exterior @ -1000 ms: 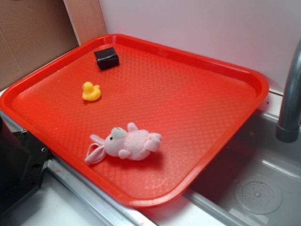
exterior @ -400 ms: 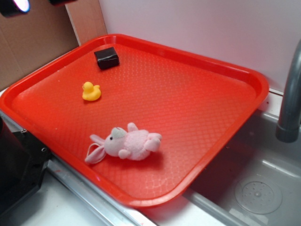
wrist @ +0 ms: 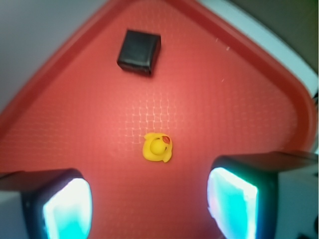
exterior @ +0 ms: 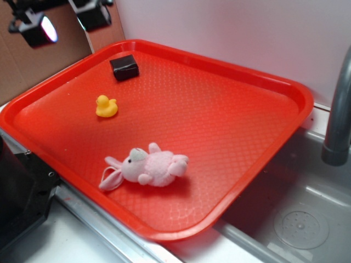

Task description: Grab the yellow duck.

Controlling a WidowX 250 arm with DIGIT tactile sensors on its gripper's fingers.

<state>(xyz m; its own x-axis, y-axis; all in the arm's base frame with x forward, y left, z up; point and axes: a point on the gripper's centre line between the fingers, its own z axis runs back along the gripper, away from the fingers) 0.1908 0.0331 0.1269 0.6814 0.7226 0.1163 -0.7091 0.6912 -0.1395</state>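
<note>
The yellow duck [exterior: 106, 106] [wrist: 157, 148] sits upright on the left part of the red tray [exterior: 230, 137], free of any contact. My gripper [exterior: 67, 22] [wrist: 149, 206] hangs high over the tray's far left corner, well above the duck. Its two fingers [wrist: 67, 206] are spread wide with nothing between them. In the wrist view the duck lies just ahead of the gap between the fingers, its orange beak pointing up and right.
A small black cube [exterior: 124, 67] [wrist: 139, 51] rests near the tray's far corner. A pink plush bunny [exterior: 145, 167] lies on its side toward the tray's front. A grey faucet pipe [exterior: 337, 115] and sink basin [exterior: 296, 219] stand at the right.
My gripper has come down into the exterior view at the top left, moving lower and rightward. The duck, cube and bunny have not moved.
</note>
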